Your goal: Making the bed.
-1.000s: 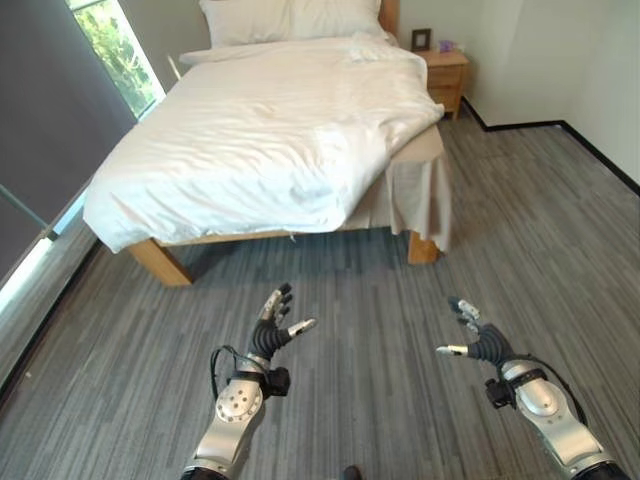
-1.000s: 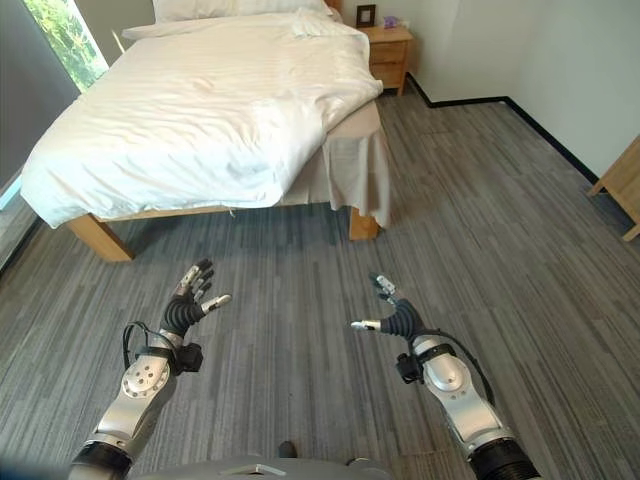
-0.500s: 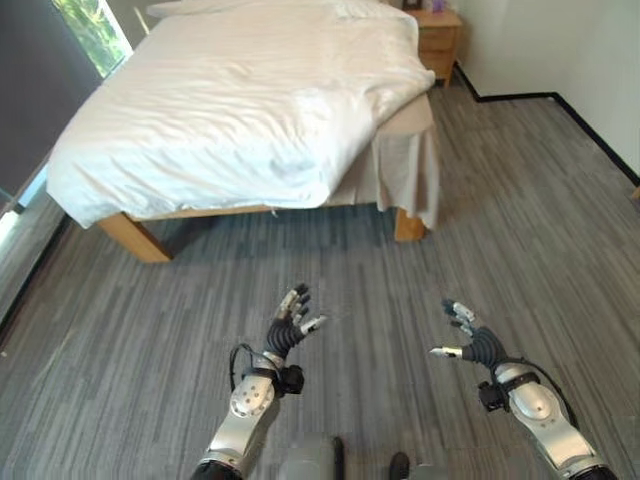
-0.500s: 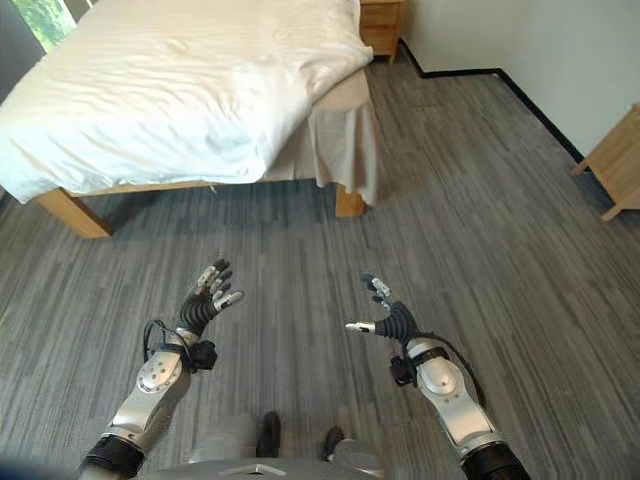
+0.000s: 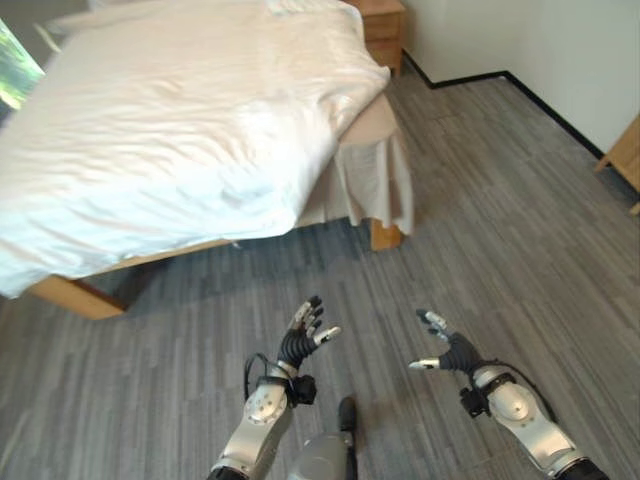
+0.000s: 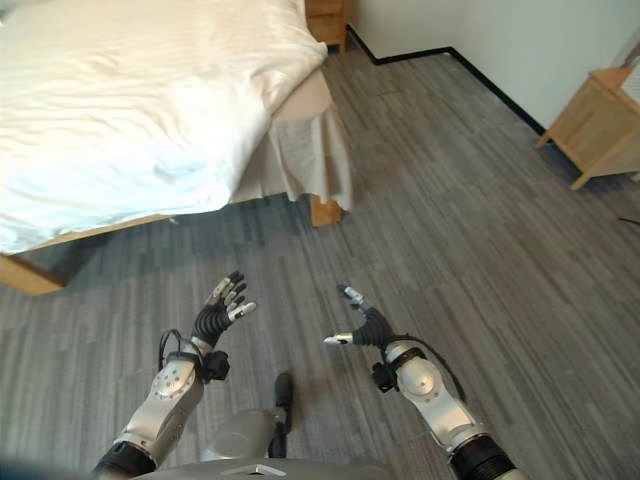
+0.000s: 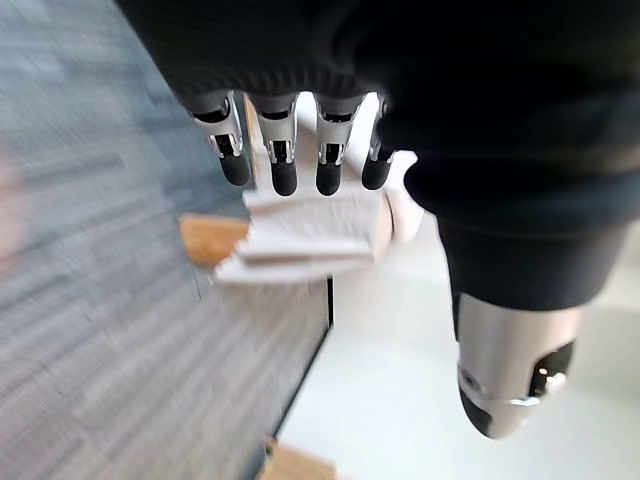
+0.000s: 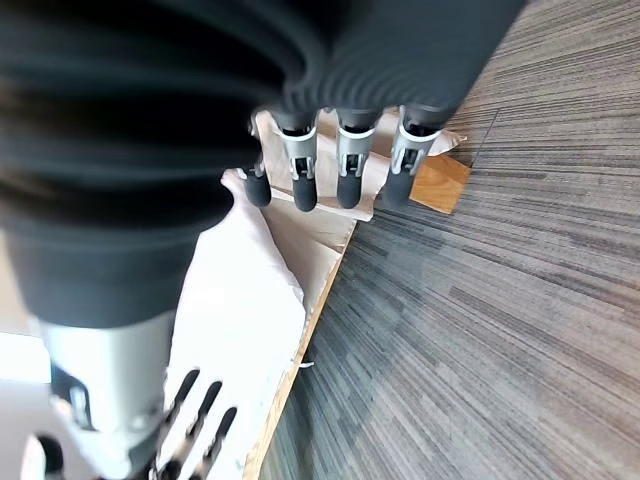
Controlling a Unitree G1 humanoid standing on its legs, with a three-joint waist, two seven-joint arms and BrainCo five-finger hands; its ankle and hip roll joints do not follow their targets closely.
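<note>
Still well short of the bed, the left robot hand and the right robot hand hang over the grey plank floor, both with fingers spread loosely and holding nothing. Beyond them stands the wooden bed, its white duvet lying skewed: on the robot's right it is drawn back from the corner, baring the beige mattress and the pale bed skirt. Further off a wooden nightstand sits by the wall.

The likeliest trouble is in the approach: the nearest bed leg and the hanging skirt lie on the way to that bare corner, so a careless step could catch them. A grab at the loose duvet edge with too little cloth in the fingers would probably slip, and a one-sided pull could drag the duvet further askew.

Compared with a second ago, the view has swung: the bed now sits further to the left and closer, the window has almost left the picture and the pillows are out of it, and both hands show nearer together.
</note>
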